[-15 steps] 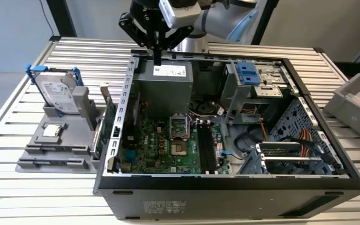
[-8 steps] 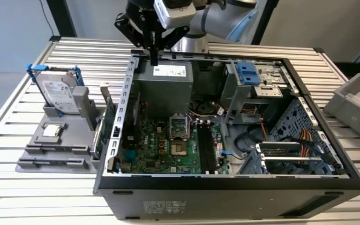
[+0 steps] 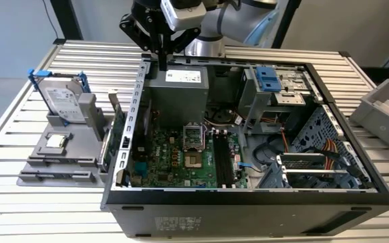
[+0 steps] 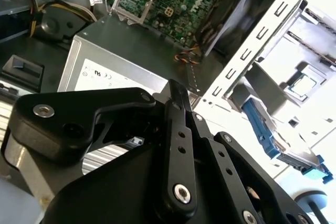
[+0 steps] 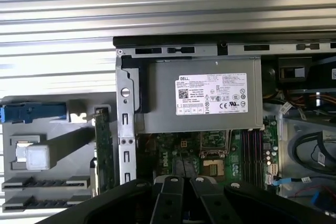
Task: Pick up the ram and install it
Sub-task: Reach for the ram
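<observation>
The claw (image 3: pixel 162 65) (image 4: pixel 176 84) is matte black, built of flat jointed links with round silver pivot pins. It hangs over the far rim of the open computer case (image 3: pixel 248 205) in the exterior view. Its slim fingers are drawn together so that the tips meet. Directly beneath it lies the boxy grey metal power supply (image 3: pixel 178 86) with a white label. Lower inside the case, past the claw, spreads the green motherboard (image 3: pixel 174 162), studded with small parts and crossed by long black slots (image 3: pixel 222 163). Where the ram is I cannot tell, as the slots are too dark to show whether a stick sits in one. Off to the claw's side, toward the exterior view's left, a grey plastic holder (image 3: pixel 42 152) rests on the ribbed metal table (image 3: pixel 18 202). It carries a silver hard drive (image 3: pixel 65 101) in a blue bracket and an upright green card (image 3: pixel 117 129).
</observation>
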You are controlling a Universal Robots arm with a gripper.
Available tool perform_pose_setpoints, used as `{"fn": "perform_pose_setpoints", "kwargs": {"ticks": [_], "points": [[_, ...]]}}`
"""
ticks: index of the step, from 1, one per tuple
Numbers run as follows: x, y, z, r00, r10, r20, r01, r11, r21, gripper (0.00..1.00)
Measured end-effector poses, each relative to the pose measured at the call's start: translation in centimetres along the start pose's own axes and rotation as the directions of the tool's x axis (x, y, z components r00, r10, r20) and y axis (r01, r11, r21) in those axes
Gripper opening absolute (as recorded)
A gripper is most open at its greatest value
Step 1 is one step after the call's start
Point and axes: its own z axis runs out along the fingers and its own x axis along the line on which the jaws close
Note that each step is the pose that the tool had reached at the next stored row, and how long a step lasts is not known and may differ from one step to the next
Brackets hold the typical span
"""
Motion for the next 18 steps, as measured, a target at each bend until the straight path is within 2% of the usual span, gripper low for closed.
{"fn": "perform_pose_setpoints", "kwargs": {"ticks": [11,18], "points": [[0.27,-0.02,-0.02,1.0,0.0,-0.0002,0.0,1.0,0.0003,0.0],[0.73,-0.05,-0.02,1.0,0.0,-0.0001,0.0,1.0,0.0002,0.0]]}}
